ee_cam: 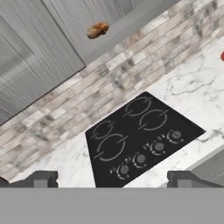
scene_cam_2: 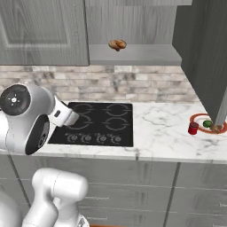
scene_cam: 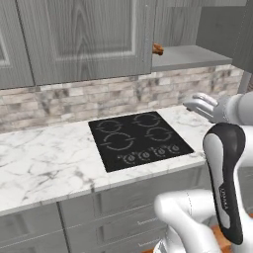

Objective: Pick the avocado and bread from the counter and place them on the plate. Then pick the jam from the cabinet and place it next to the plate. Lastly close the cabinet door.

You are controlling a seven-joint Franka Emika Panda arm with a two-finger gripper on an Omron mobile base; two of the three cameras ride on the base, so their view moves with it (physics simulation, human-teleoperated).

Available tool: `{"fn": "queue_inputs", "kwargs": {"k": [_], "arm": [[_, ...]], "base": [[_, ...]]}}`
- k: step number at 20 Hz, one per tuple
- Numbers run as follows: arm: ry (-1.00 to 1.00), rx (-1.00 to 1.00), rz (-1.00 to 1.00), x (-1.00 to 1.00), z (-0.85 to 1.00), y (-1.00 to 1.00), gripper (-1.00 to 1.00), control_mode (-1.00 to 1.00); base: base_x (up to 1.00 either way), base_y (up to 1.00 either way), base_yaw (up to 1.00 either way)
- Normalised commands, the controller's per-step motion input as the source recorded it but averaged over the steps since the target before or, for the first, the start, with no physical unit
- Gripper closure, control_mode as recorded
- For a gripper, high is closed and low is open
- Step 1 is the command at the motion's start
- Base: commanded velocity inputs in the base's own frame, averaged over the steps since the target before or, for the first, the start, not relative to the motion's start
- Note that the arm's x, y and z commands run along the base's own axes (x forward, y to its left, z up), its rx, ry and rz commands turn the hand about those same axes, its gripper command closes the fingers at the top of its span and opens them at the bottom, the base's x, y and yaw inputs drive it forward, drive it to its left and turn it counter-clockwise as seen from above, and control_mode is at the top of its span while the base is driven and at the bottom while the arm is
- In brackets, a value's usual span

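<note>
At the counter's (scene_cam_2: 164, 133) far right lies the orange-rimmed plate (scene_cam_2: 196, 118), partly hidden by the open cabinet door (scene_cam_2: 199, 53). On the plate sit the green avocado (scene_cam_2: 207, 123) and the small brown bread (scene_cam_2: 216, 129), the bread right at the door's lower edge. The red jam (scene_cam_2: 193, 128) jar stands on the marble against the plate's left rim. A sliver of the jam (ee_cam: 222, 56) also shows in the hand view. My gripper (ee_cam: 112, 179) hovers above the cooktop (ee_cam: 140, 135), open wide and holding nothing, well left of the plate.
A golden-brown pastry (scene_cam_2: 117, 45) lies on the open cabinet's grey shelf (scene_cam_2: 133, 55). The door's slim metal handle (scene_cam_2: 220, 106) hangs down over the plate. Shut wall cabinets (scene_cam: 74, 34) lie to the left, above a brick backsplash (scene_cam: 99, 96). My arm's elbow (scene_cam_2: 24, 117) stands at the counter front.
</note>
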Motion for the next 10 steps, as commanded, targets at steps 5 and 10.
{"fn": "queue_inputs", "kwargs": {"k": [5, 10], "arm": [[0.04, 0.00, 0.00, -0.85, 0.05, -0.22, -1.00, -1.00], [0.00, -0.01, 0.00, -0.76, 0.07, -0.19, -1.00, -1.00]], "base": [[0.00, 0.00, 0.00], [0.00, 0.00, 0.00]]}}
